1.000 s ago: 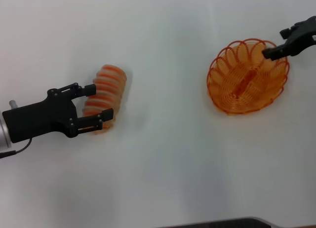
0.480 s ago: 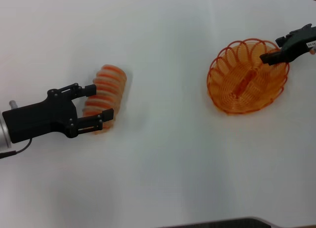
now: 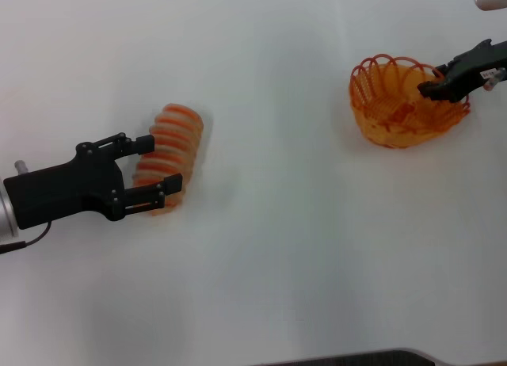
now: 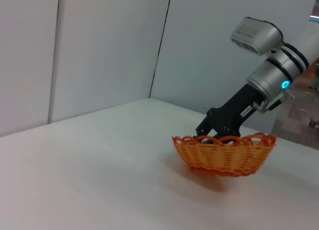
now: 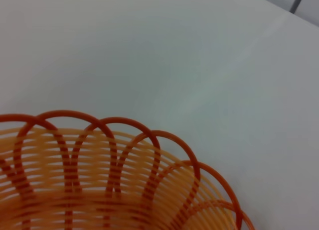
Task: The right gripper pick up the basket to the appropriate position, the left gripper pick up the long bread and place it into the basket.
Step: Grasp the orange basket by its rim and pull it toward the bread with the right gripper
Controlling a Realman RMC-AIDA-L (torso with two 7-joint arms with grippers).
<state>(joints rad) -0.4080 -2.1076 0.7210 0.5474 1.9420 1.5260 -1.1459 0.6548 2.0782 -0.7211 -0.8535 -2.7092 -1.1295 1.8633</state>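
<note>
The right gripper [image 3: 435, 85] is closing on the rim of the basket [image 3: 400, 112], which is tipped by its fingers, raised off the white table [image 3: 277, 247] on the gripper's inner side. Well apart, the left gripper [image 3: 158, 166] has its fingers spread above the long bread [image 3: 170, 148], which lies on the table below them

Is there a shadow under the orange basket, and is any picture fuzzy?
Left wrist view: a soft, faint shadow lies on the table under the basket, with the right gripper closing on its rim. Head view: a pale shadow beside the long bread, with the left gripper above it. Right wrist view: the near basket loops look a little soft.
</note>
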